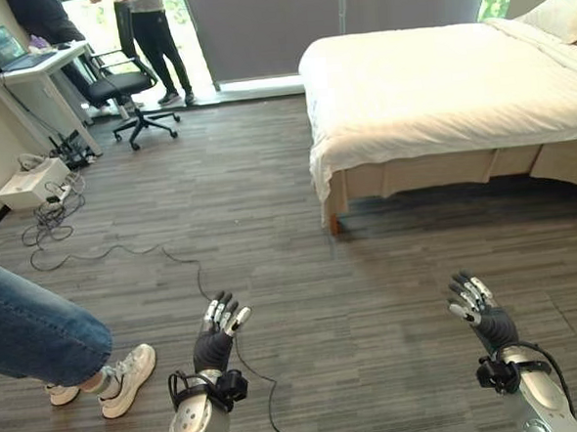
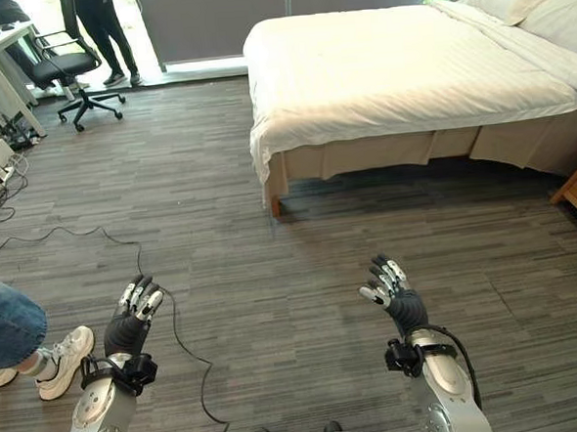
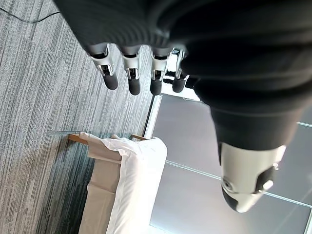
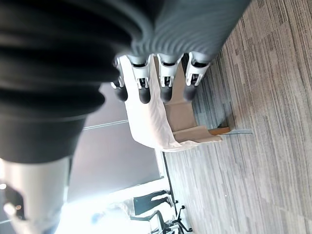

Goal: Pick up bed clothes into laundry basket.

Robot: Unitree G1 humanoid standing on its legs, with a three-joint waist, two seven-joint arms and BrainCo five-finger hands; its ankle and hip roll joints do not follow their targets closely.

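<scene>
You see both hands raised over the floor (image 1: 270,227), left hand (image 1: 216,340) and right hand (image 1: 483,312), fingers released and holding nothing. The bed clothes (image 1: 437,80) lie spread on the bed (image 1: 433,173), well apart ahead.

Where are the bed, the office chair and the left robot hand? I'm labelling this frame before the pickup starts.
bed (image 1: 437,80): left eye view, on the middle of the white cover.
office chair (image 1: 124,86): left eye view, on the black seat.
left robot hand (image 1: 216,340): left eye view, on the dark back of the hand.
</scene>
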